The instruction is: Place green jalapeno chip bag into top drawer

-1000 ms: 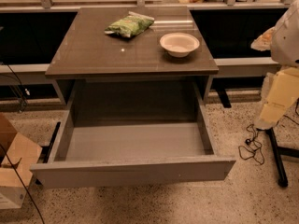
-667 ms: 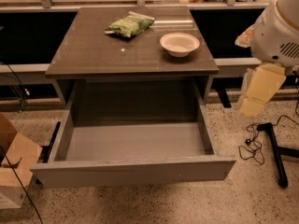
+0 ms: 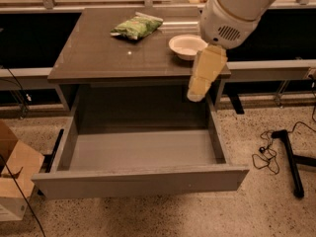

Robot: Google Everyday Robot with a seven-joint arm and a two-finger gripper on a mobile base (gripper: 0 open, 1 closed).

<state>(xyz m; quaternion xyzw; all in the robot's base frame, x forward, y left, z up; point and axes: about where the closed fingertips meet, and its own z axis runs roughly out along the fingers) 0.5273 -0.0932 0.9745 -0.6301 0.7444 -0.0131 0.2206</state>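
- Jalapeno chip bag [image 3: 137,27], green, lies at the back of the table [image 3: 98,58].
- White bowl [image 3: 186,46] sits at the table's right.
- Top drawer [image 3: 143,179] gapes below the table, empty.
- Gripper [image 3: 195,95] hangs off the table's front-right edge; open or closed, unclear.

You have in view: one bag [image 3: 137,27] and one bowl [image 3: 187,46], both on one table [image 3: 98,58]; one drawer [image 3: 143,180], open; one gripper [image 3: 196,94], hanging at the table's front right corner above the drawer; one cardboard box [image 3: 12,174], floor left; one black cable [image 3: 265,154], floor right.
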